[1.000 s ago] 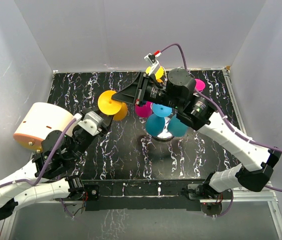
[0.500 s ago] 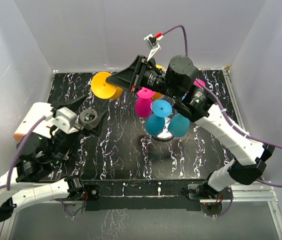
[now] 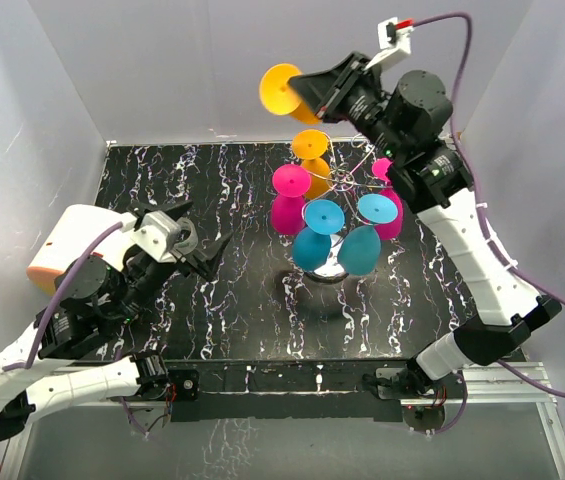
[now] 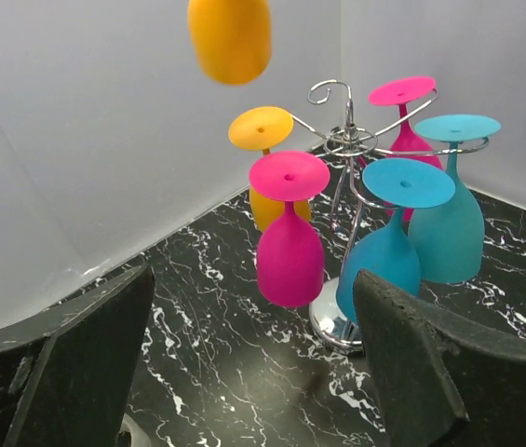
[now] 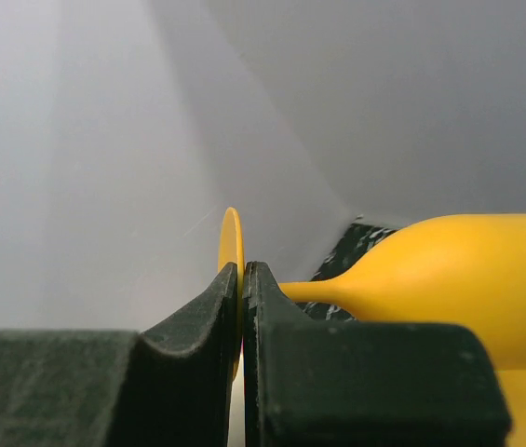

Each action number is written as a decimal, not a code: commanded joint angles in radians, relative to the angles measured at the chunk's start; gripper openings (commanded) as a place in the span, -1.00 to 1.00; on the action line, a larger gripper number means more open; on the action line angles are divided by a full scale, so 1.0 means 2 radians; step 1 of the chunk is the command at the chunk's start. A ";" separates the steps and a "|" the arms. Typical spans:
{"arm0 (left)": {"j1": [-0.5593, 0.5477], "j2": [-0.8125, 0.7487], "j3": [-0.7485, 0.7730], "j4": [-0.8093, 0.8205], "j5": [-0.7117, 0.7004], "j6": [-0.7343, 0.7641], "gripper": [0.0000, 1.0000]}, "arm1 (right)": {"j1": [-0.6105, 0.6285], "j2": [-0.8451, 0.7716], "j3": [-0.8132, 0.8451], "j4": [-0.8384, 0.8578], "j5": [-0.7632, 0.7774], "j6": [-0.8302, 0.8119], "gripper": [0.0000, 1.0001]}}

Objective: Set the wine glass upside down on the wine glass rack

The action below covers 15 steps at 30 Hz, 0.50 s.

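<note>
On the table (image 3: 242,310), right of its centre, the wine glass rack (image 3: 347,180) is already carrying five hung glasses (image 4: 289,237). The left gripper (image 3: 208,221) is being held wide open and empty near the left edge. The yellow wine glass (image 3: 282,92) is being pinched by the rim of its foot by the closed right gripper (image 5: 242,279), high above the back edge and well apart from the rack. Hanging it upside down on a free arm is judged to be outstanding.

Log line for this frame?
right fingers: shut on yellow wine glass, aloft | left fingers: open, empty | rack: held glass not yet hung
</note>
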 commanded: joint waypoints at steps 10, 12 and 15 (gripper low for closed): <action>0.001 -0.009 -0.022 0.015 -0.030 -0.034 0.75 | -0.140 0.006 -0.012 0.025 -0.004 0.006 -1.00; 0.001 -0.007 -0.022 0.015 -0.034 -0.035 0.75 | -0.157 0.014 -0.022 0.031 -0.023 0.022 -1.00; 0.001 -0.005 -0.023 0.015 -0.037 -0.042 0.75 | -0.186 0.031 -0.033 0.038 -0.066 0.057 -1.00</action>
